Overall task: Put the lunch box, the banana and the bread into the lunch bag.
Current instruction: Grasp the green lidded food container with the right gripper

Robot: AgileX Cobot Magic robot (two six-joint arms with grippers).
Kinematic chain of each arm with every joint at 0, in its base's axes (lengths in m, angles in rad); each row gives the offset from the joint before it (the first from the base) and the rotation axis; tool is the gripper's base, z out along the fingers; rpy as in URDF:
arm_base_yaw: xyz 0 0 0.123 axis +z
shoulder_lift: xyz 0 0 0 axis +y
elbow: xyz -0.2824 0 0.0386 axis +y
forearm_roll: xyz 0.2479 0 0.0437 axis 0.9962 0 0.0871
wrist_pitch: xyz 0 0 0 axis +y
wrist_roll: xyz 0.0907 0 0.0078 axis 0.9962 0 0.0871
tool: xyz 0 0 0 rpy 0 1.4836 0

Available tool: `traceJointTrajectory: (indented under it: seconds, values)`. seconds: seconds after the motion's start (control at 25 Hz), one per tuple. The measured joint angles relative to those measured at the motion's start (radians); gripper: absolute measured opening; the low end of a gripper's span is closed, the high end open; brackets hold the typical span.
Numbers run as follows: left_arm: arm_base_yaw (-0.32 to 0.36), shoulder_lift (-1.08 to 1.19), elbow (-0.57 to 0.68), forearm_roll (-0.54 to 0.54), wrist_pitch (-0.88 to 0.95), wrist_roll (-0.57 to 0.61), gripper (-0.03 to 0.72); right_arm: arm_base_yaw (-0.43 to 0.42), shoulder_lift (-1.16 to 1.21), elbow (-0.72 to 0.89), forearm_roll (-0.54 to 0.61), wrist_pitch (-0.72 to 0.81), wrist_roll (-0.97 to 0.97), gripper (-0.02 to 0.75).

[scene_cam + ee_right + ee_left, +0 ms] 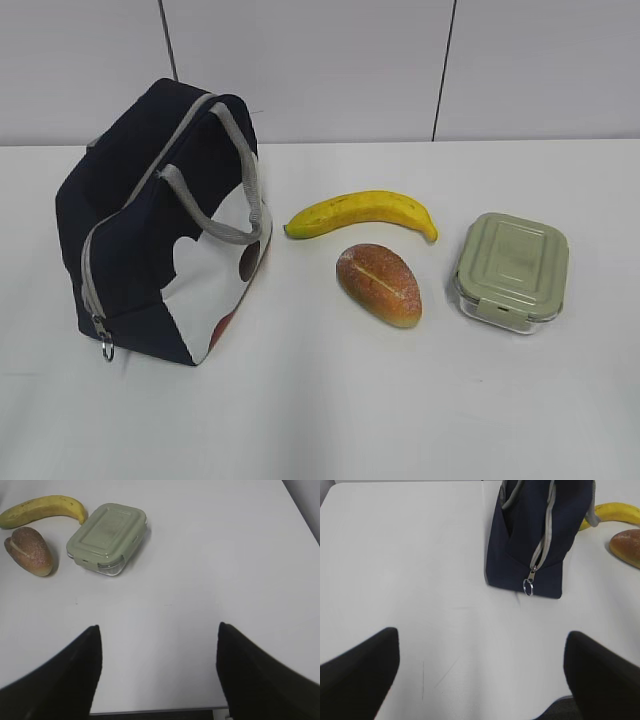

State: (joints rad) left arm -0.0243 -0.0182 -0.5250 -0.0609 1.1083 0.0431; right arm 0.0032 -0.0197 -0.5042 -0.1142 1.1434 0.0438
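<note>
The navy lunch bag point(150, 230) stands on the left of the white table, its grey zipper closed and handles hanging down; it also shows in the left wrist view point(535, 535). The yellow banana point(362, 213), the golden bread roll point(380, 284) and the green-lidded lunch box point(513, 270) lie to its right. The right wrist view shows the banana point(42, 509), the bread point(29, 551) and the lunch box point(107, 537). My left gripper point(482, 640) is open and empty, near the table's front. My right gripper point(157, 632) is open and empty, at the front edge. Neither gripper shows in the exterior view.
The zipper pull ring point(528, 586) hangs at the bag's near end. The white table point(320, 400) meets a grey panelled wall at the back. The table's front edge shows in the right wrist view point(155, 711).
</note>
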Motion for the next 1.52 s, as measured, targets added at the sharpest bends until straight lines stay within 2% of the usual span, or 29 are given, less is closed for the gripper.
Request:
traceJointTrajectory:
  seconds: [0.72,0.88,1.16,1.52]
  values:
    - [0.0,0.0,0.0,0.0,0.0,0.0,0.622,0.0,0.0,0.0,0.0,0.0,0.0,0.53]
    - [0.0,0.039,-0.039,-0.008,0.016,0.0,0.615,0.0,0.0,0.0,0.0,0.0,0.0,0.53]
    - [0.0,0.325,-0.211,-0.026,-0.02,0.0,0.589,0.0,0.0,0.0,0.0,0.0,0.0,0.53]
    - [0.0,0.844,-0.548,-0.173,-0.06,0.061,0.584,0.0,0.0,0.0,0.0,0.0,0.0,0.53]
